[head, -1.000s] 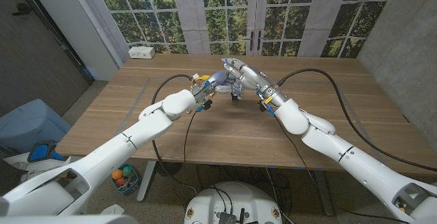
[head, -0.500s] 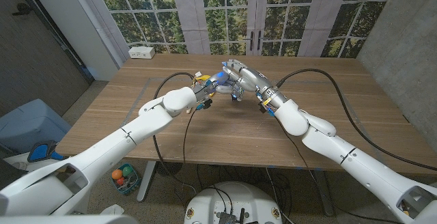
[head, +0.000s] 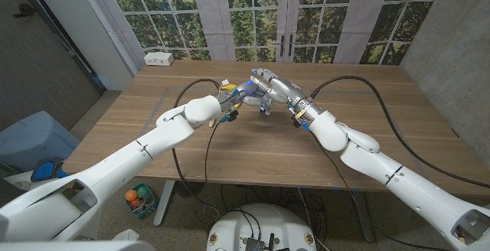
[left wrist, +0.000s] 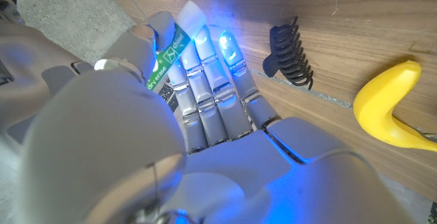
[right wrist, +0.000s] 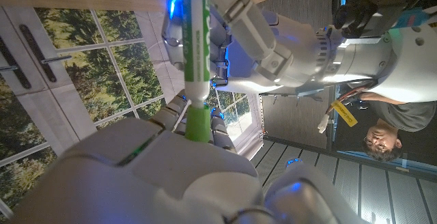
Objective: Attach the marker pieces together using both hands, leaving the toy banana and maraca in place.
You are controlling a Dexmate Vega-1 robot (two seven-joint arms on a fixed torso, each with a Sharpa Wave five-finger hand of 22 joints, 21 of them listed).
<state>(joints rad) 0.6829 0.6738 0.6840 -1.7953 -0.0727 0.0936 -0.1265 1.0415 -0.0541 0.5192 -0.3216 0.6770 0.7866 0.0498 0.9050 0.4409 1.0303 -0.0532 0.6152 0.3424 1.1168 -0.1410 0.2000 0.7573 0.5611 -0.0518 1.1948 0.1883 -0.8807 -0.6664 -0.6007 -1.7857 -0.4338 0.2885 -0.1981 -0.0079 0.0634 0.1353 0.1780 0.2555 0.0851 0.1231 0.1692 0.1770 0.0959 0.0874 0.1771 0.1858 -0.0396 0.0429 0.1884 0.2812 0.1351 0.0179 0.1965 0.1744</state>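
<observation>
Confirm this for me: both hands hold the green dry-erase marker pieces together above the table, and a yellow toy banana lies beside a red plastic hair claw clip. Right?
Nearly. The hair claw clip is black, not red; the left wrist view shows it on the wood near the yellow toy banana. The rest holds: the left hand and right hand hold the green dry-erase marker pieces together.

Wooden table (head: 153, 128), yellow toy banana (left wrist: 389, 108) lying on it, black hair claw clip (left wrist: 290, 50) nearby

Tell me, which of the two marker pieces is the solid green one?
The cap, held in the right hand. It is plain bright green, while the marker body in the left hand is white with a green printed label.
</observation>
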